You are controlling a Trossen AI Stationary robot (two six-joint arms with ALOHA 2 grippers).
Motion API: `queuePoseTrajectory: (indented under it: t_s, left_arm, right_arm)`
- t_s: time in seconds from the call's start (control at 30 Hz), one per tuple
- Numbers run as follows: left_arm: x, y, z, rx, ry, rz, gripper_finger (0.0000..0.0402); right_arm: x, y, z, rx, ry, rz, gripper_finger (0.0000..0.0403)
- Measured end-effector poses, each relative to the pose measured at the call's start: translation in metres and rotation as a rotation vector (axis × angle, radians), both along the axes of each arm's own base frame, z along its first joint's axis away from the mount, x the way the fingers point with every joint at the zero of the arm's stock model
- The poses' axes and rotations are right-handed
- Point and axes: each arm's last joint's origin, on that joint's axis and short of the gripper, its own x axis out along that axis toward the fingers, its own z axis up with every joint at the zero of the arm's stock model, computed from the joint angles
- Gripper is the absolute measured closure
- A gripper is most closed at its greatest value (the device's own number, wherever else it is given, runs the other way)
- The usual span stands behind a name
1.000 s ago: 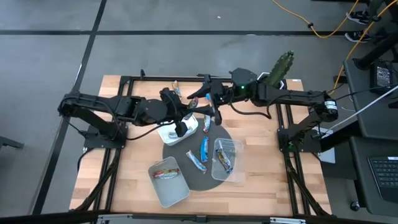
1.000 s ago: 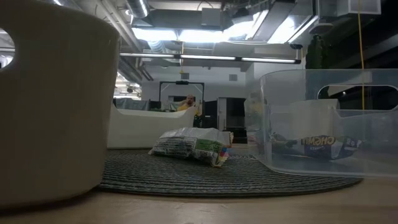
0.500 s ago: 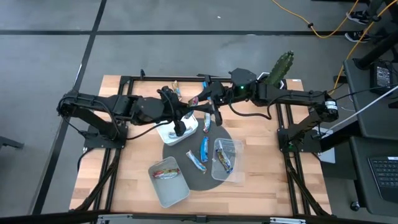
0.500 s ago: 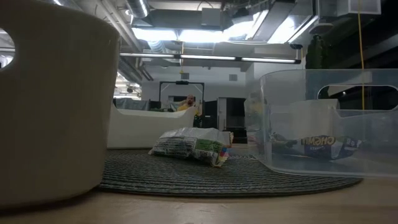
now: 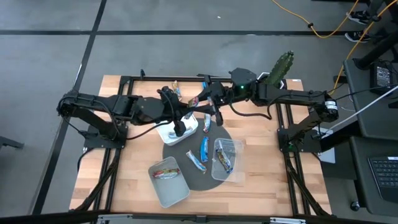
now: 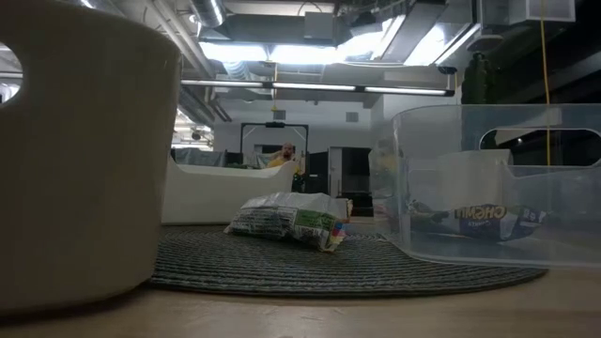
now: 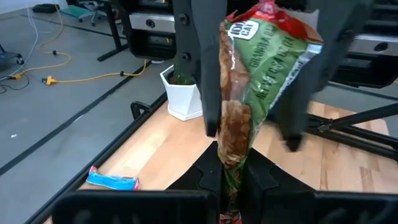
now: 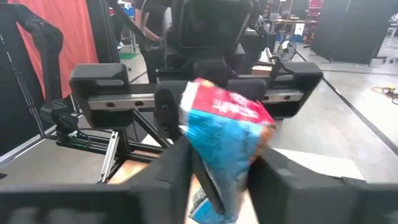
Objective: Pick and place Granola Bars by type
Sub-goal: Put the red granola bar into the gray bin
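A granola bar in a red and green wrapper is held up above the table's far middle. My left gripper is shut on it, above the white tub. My right gripper is open and faces the left one. Its two fingers stand on either side of the bar's free end; I cannot tell whether they touch it. Two blue bars lie on the round dark mat. Another blue bar lies on the wood. My left gripper pinches the red and green bar between its two fingers by one end. The rest of the bar stands out beyond the fingertips toward the right gripper. The bar is lifted clear of the table and the tubs.
A grey tub near the front holds red-brown bars, and a clear tub holds a blue bar. The low view shows a green-and-white wrapped bar on the mat. A potted cactus stands at the far right.
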Motion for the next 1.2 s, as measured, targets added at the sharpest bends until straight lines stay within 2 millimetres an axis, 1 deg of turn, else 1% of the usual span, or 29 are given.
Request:
queuePoseTrajectory:
  t_s: [0.1, 0.2, 0.27, 0.33, 0.47, 0.6, 0.7, 0.8, 0.9, 1.03, 1.1, 1.2]
  left_arm:
    - [0.0, 0.0, 0.0, 0.0, 0.001, 0.007, 0.0384]
    - [-0.002, 0.0, -0.003, -0.005, 0.025, 0.019, 0.0384]
    - [-0.007, -0.003, -0.006, -0.023, 0.063, 0.028, 0.0384]
    - [-0.012, -0.008, -0.009, -0.055, 0.088, 0.029, 0.0384]
    - [-0.029, -0.027, -0.009, -0.122, 0.116, -0.021, 0.0384]
    - [-0.052, -0.049, -0.009, -0.284, 0.151, -0.126, 0.0384]
    - [-0.064, -0.064, -0.012, -0.377, 0.206, -0.196, 0.0384]
    - [-0.07, -0.071, -0.016, -0.44, 0.255, -0.206, 0.0384]
    - [-0.066, -0.076, -0.021, -0.493, 0.299, -0.216, 0.0384]
    - [-0.051, -0.088, -0.034, -0.537, 0.38, -0.283, 0.0384]
    - [-0.041, -0.098, -0.045, -0.554, 0.449, -0.325, 0.0384]
    - [-0.027, -0.118, -0.07, -0.558, 0.579, -0.362, 0.0384]
  right_arm:
    - [-0.001, 0.0, 0.001, 0.01, 0.001, 0.001, 0.0194]
    - [-0.008, -0.001, 0.006, 0.007, 0.006, -0.038, 0.0139]
    - [-0.017, -0.002, 0.01, -0.017, 0.023, -0.102, 0.0114]
    - [-0.029, -0.003, 0.016, -0.057, 0.05, -0.173, 0.0102]
    - [-0.064, -0.002, 0.029, -0.13, 0.123, -0.306, 0.0104]
    - [-0.104, -0.001, 0.038, -0.166, 0.215, -0.424, 0.012]
    - [-0.131, 0.0, 0.044, -0.169, 0.254, -0.497, 0.013]
    - [-0.15, 0.001, 0.049, -0.159, 0.252, -0.554, 0.0135]
    - [-0.16, 0.002, 0.054, -0.14, 0.236, -0.575, 0.0137]
    - [-0.163, 0.001, 0.054, -0.141, 0.236, -0.59, 0.0137]
    - [-0.161, 0.001, 0.053, -0.14, 0.245, -0.59, 0.0138]
    - [-0.157, 0.001, 0.05, -0.121, 0.265, -0.593, 0.0138]
